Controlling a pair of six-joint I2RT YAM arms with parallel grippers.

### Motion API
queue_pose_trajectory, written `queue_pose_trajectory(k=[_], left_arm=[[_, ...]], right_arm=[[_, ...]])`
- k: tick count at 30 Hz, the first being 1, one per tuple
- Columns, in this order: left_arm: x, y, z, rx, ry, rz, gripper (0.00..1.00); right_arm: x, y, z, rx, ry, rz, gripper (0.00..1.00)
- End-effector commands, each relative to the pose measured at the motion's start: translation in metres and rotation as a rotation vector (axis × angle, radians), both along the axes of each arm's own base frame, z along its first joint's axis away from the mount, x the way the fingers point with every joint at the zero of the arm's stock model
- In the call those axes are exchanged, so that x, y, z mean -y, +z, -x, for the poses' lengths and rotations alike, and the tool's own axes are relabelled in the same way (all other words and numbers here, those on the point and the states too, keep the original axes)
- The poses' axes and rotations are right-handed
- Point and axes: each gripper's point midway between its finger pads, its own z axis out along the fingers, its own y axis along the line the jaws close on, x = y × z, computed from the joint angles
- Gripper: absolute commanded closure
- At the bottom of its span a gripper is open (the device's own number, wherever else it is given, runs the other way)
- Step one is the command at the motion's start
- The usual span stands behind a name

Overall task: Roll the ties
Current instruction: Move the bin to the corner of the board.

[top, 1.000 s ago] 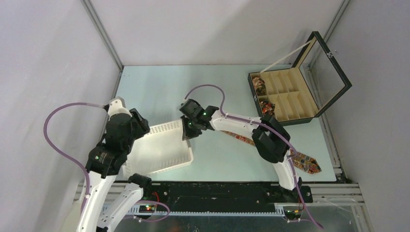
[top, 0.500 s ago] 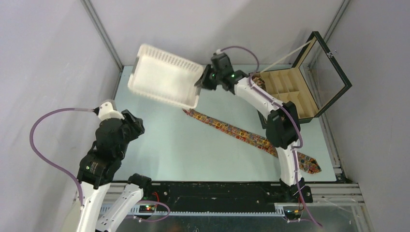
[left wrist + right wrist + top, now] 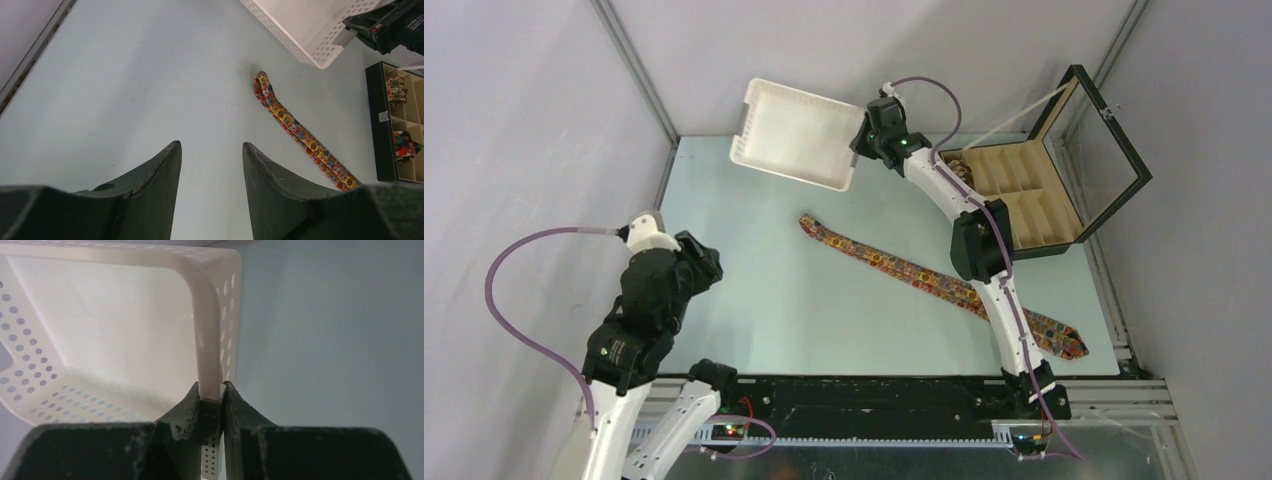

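Table (image 3: 754, 300): tie (image 3: 904, 270) diagonal mid-surface; right claw (image 3: 211, 391) pinches basket (image 3: 794, 130) rim, far edge.

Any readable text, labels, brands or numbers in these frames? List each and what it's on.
None readable.
The flat tie has only a coloured pattern, no lettering.
The white basket is plain perforated plastic.
The black box has a small pale fitting on its wall, too small to show any marking.

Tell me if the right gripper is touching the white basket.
Touching. The right wrist view shows the right gripper pinching the rim of the white basket, one finger each side.
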Motion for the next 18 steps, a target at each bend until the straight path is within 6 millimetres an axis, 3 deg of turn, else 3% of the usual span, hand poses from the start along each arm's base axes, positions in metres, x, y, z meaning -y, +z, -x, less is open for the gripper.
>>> queue_pose_trajectory(k=[1, 8, 18], left_arm=[[-0.001, -0.001, 0.000, 0.007, 0.011, 0.007, 0.45], [0.003, -0.009, -0.008, -0.014, -0.008, -0.001, 0.46], [0.006, -0.016, -0.014, -0.026, -0.015, -0.005, 0.46]], right_arm=[[0.042, 0.042, -0.045, 0.189, -0.141, 0.051, 1.00], [0.097, 0.020, -0.064, 0.140, -0.224, 0.107, 0.97], [0.106, -0.001, -0.065, 0.088, -0.192, 0.124, 0.63]])
